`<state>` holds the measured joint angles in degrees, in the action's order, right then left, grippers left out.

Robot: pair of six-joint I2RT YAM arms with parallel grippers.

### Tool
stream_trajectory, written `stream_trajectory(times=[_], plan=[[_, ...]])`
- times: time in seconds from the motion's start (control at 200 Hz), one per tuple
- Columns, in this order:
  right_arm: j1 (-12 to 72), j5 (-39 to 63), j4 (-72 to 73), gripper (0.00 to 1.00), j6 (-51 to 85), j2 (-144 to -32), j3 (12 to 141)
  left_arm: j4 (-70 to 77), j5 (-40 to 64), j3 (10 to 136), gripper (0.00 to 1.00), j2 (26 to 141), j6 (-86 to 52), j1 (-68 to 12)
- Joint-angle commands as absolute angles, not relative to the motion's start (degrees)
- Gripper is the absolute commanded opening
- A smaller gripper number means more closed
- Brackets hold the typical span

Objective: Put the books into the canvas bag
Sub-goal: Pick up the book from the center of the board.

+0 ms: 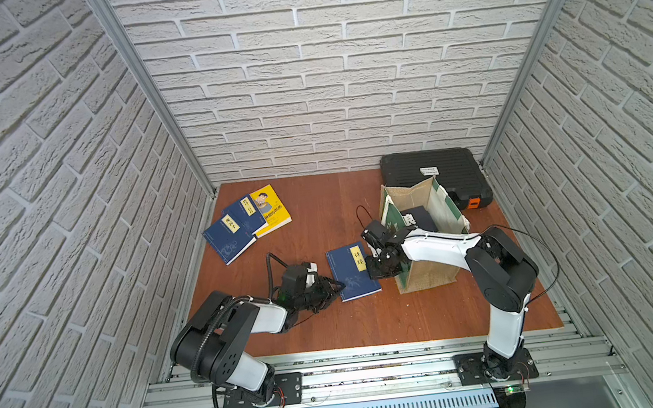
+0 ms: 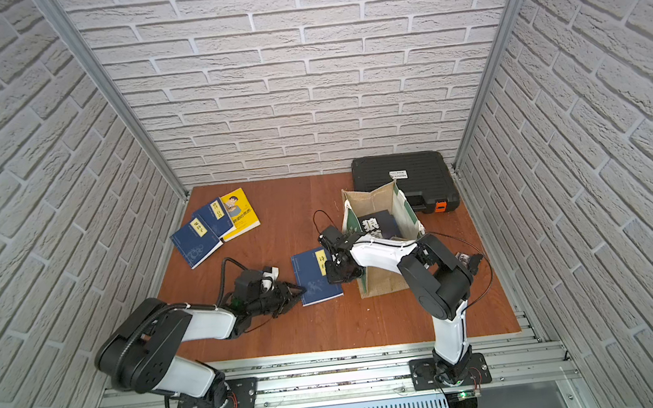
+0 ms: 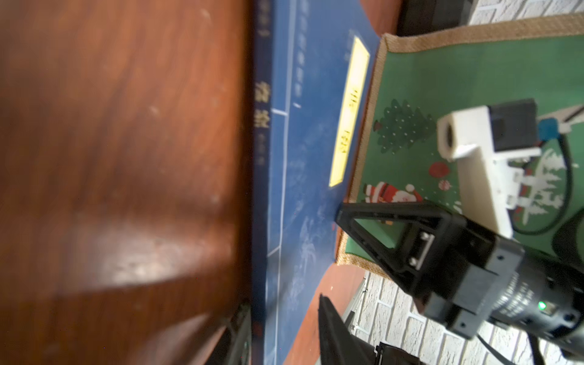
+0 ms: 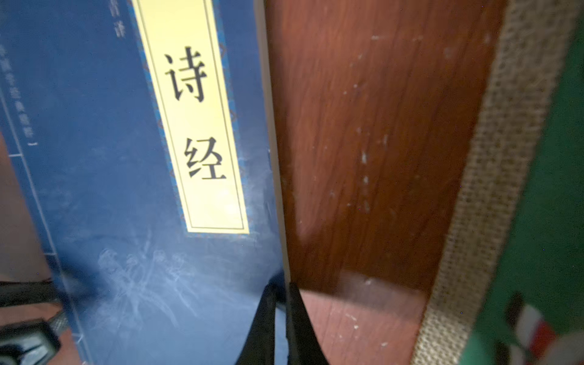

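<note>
In a top view, the tan burlap canvas bag with green panels (image 1: 429,275) stands open on the right of the reddish wooden table (image 1: 331,330). A dark book with white lettering (image 2: 377,224) already lies inside it, and there may be more beneath. Still outside are a navy paperback with a yellow title label (image 1: 351,271), flat just beside the bag, and, well apart at the far left, two more navy paperbacks (image 1: 230,235) overlapping a bright yellow cartoon-cover book (image 1: 275,213). I judge the job partly done, with four books to go. A black plastic case (image 1: 434,172) sits behind the bag. My left gripper (image 1: 336,287) is at the near paperback's spine corner and my right gripper (image 1: 374,273) at its opposite edge.

From my left wrist, my jaws stand apart, one finger beside the spine and the other over the cover, clamping nothing.

From my right wrist, my jaws are together at the page edge; whether they pinch it I cannot tell. Only a narrow strip of bare table separates that edge from the bag's wall, so it is cramped there. The table's middle looks free.
</note>
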<state>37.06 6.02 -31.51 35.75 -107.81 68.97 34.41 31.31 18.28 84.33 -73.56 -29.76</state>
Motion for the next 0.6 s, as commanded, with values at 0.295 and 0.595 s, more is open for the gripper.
stream_trajectory(times=[0.295,0.595], plan=[[38.4,11.3,-30.7,0.10,36.3,-110.1,66.2,20.2,31.1,24.0,0.18,76.5,-66.9,-30.6],[38.5,5.0,-35.2,0.18,32.6,-101.0,68.3,-1.4,26.1,31.4,0.00,69.4,-56.3,-30.3]])
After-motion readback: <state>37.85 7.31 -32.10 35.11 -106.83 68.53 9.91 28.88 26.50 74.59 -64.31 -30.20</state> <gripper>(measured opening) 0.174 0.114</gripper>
